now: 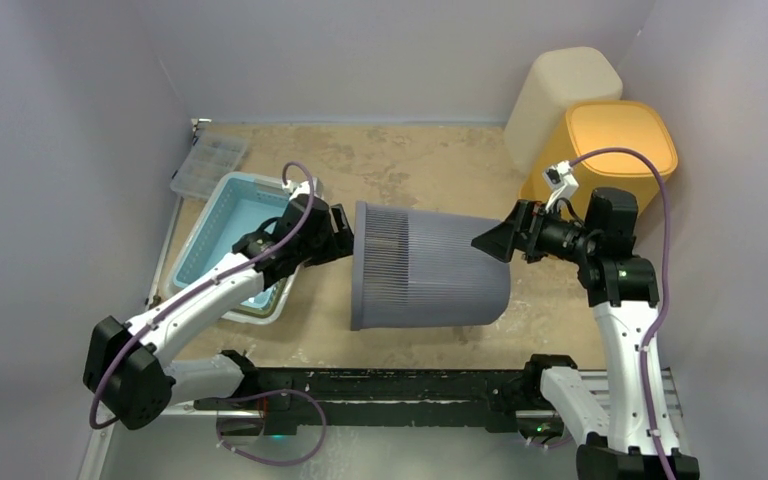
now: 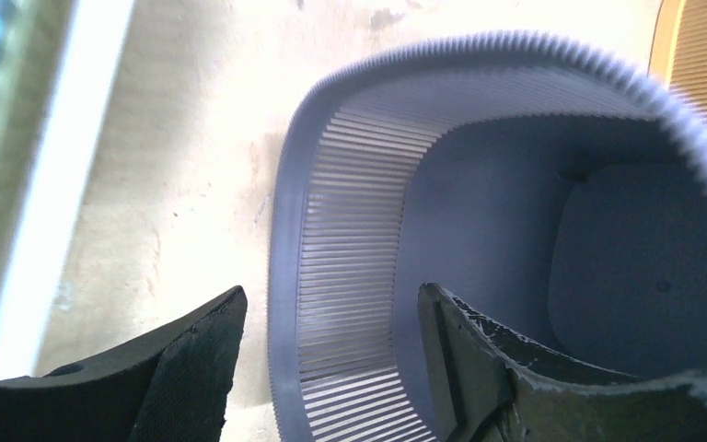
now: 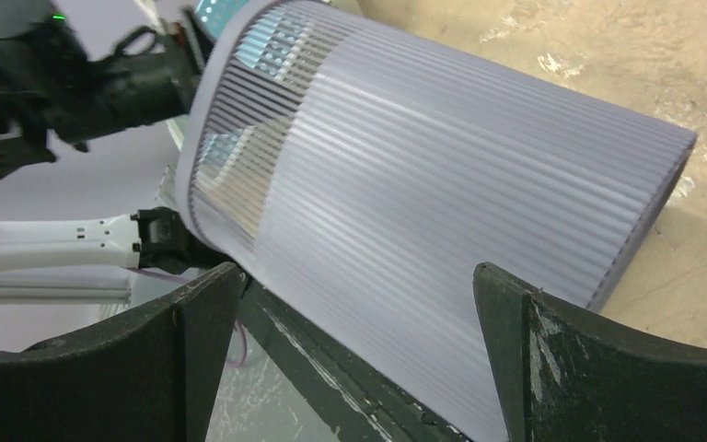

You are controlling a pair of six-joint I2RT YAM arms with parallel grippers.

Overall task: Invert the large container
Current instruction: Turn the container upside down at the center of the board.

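The large container (image 1: 430, 268) is a grey ribbed bin lying on its side on the table, mouth to the left and base to the right. My left gripper (image 1: 345, 235) is at the mouth. In the left wrist view the gripper (image 2: 331, 293) straddles the bin's rim (image 2: 285, 276), one finger outside and one inside, open with a gap showing beside the outer finger. My right gripper (image 1: 487, 243) hovers at the upper edge of the base end, open wide. In the right wrist view the gripper (image 3: 357, 272) holds nothing and looks along the bin's ribbed side (image 3: 423, 157).
A teal basket (image 1: 225, 225) sits behind the left arm, with a clear plastic box (image 1: 208, 165) beyond it. A yellow bin (image 1: 615, 145) and a cream bin (image 1: 560, 95) stand at the back right, close behind the right arm. A black rail (image 1: 380, 385) runs along the near edge.
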